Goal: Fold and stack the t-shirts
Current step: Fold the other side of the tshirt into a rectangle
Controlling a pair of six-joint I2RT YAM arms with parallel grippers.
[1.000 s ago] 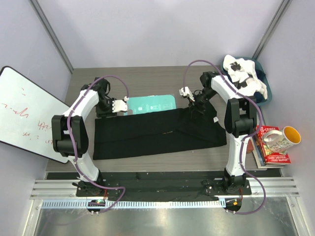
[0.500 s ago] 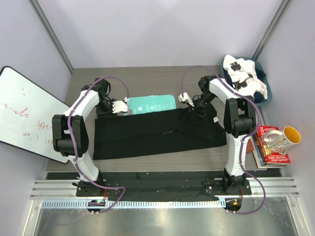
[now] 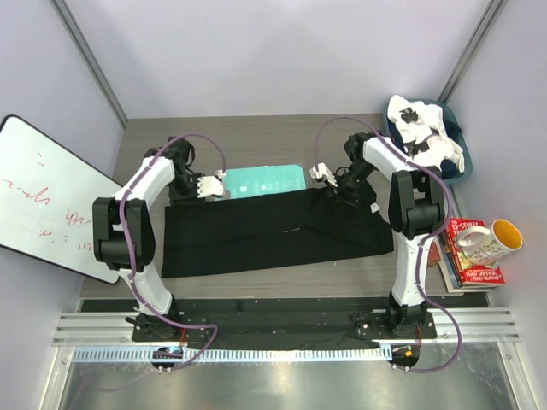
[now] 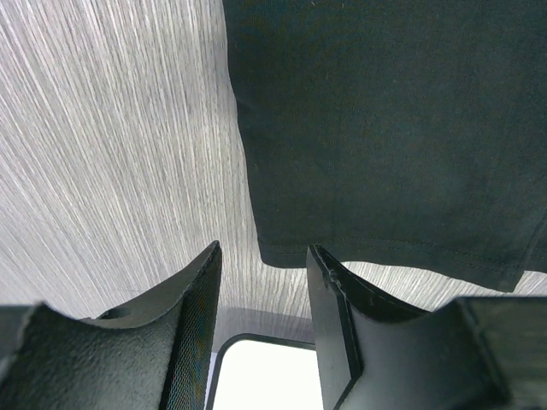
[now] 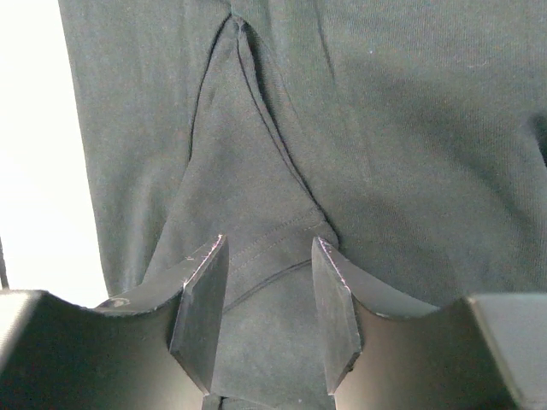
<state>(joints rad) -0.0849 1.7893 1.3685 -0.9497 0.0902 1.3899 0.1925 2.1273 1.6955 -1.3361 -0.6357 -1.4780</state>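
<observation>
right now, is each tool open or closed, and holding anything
Left tool: open, holding nothing, over the black t-shirt corner.
Right tool: open, holding nothing, above a hemmed fold.

The black t-shirt [image 3: 256,235] is plain black with a small white tag and lies on a table [image 3: 256,141] of grey-brown streaked grain, next to a teal board [image 3: 261,181] with small white marks. The white t-shirt [image 3: 427,137] has black patches and sits in a dark blue bin [image 3: 453,115]. The left arm [image 3: 141,196] and right arm [image 3: 410,196] are white and black with purple cables; at the sides are a whiteboard [image 3: 43,201] scribbled in red, a red-covered book [image 3: 475,266] and a white patterned mug [image 3: 487,241], yellow inside.
</observation>
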